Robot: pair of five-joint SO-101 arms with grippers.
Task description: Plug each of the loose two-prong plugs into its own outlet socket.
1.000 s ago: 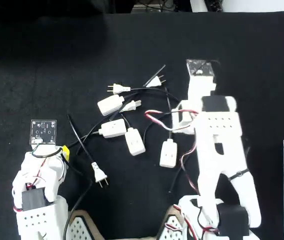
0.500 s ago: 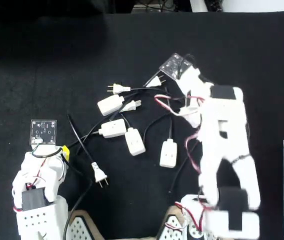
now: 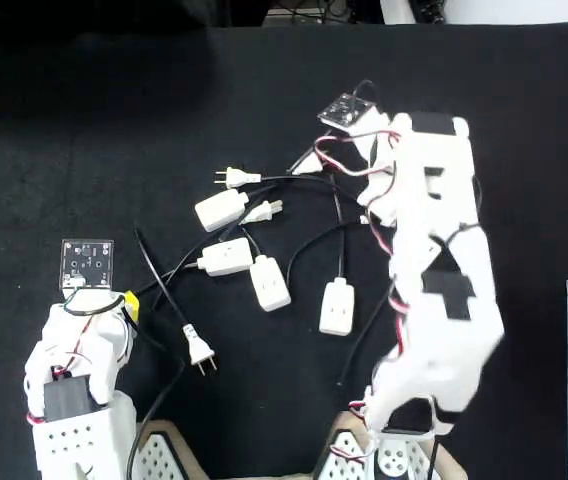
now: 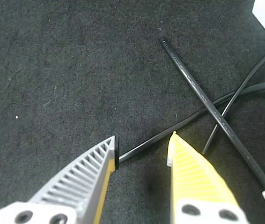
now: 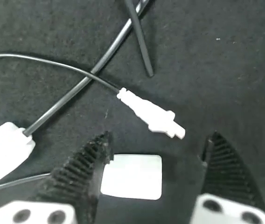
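Right, closest to me the left gripper (image 4: 142, 140) is sitting low over the black cloth (image 3: 54, 130) by its own base. Its jaws are standing fairly wide apart and gripping nothing. The end of a black cable (image 4: 188, 119) is lying on the cloth just ahead of the grey finger (image 4: 83, 175).

A little farther out, the nearest plug (image 3: 201, 350) is lying loose on its dark cord, prongs pointing back towards the bases. Beyond it I'm seeing four white sockets (image 3: 336, 306) (image 3: 270, 283) (image 3: 226, 257) (image 3: 221, 209) scattered across the middle of the cloth, their cords crossing one another. Two more plugs (image 3: 236, 178) (image 3: 263, 211) are lying loose among the upper sockets, apart from any socket face.

Farthest out, the right arm (image 3: 434, 280) is standing stretched over the tangle, with the right gripper (image 5: 159, 137) hanging above another plug hidden under the arm. From the wrist camera I'm watching that plug (image 5: 151, 114) lying flat on the cloth just ahead of the gap between the black fingers (image 5: 83, 161). The jaws are gaping wide, neither one touching it. Another socket (image 5: 4, 151) is resting nearby on its cord.
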